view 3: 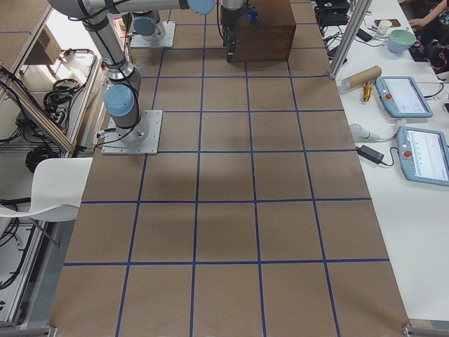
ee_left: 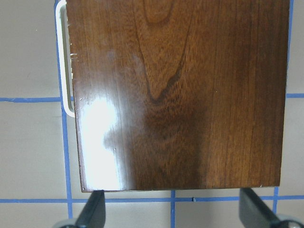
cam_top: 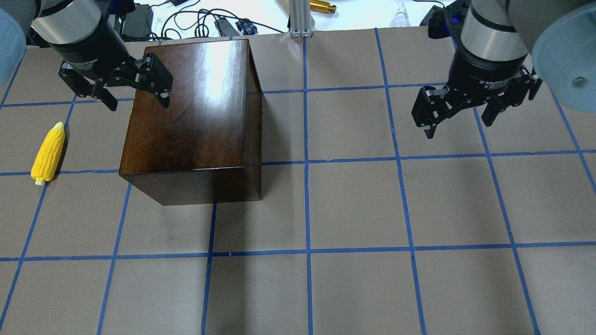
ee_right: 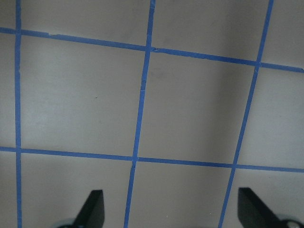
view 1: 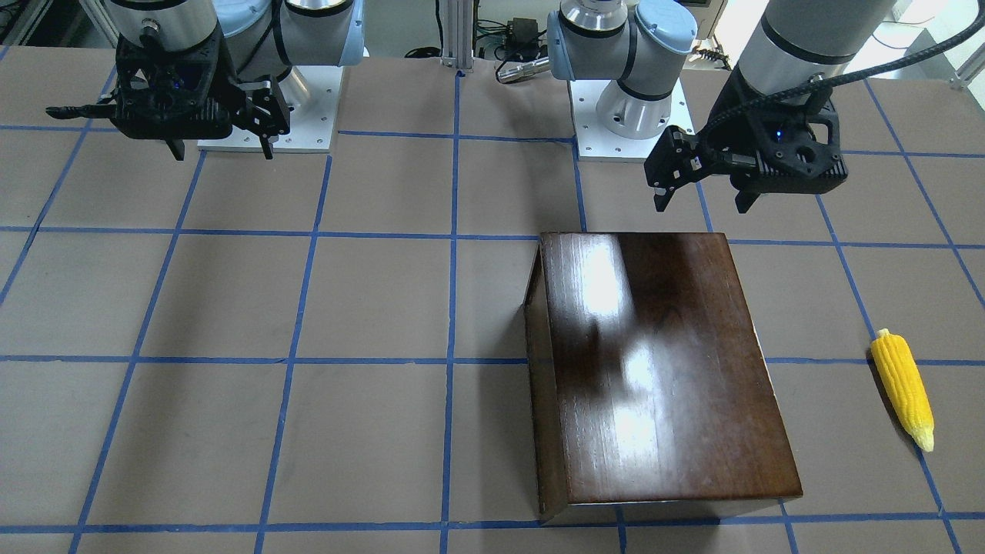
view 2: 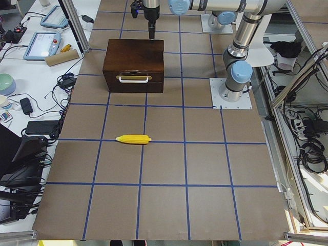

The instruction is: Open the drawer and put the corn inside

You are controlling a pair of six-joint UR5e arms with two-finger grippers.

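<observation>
Starting at my far left in the overhead view, I see the corn (cam_top: 48, 152) lying flat on the worktop (cam_top: 354, 204), across one of the blue tape lines (cam_top: 305, 163), with its tapered tip pointing away from the robot. It sits out in the open near the box (cam_top: 195, 107) but not touching it, on the side the drawer faces. Next comes the left tool (cam_top: 138, 103), hanging above the top of the box at its left edge, its fingers spread wide and holding nothing; from its wrist camera I look straight down on the glossy wood with both fingertips (ee_left: 92, 211) apart at the bottom of the view. The box itself stands square on the worktop. From the left-end camera I can see the drawer (view 2: 134, 82) pushed fully in, its front flush with the box, and the pale handle (view 2: 134, 78) untouched. Further right the worktop is bare brown paper. At my far right the right tool (cam_top: 458, 128) hangs over it, well apart from the box, its fingers also spread and gripping nothing.
</observation>
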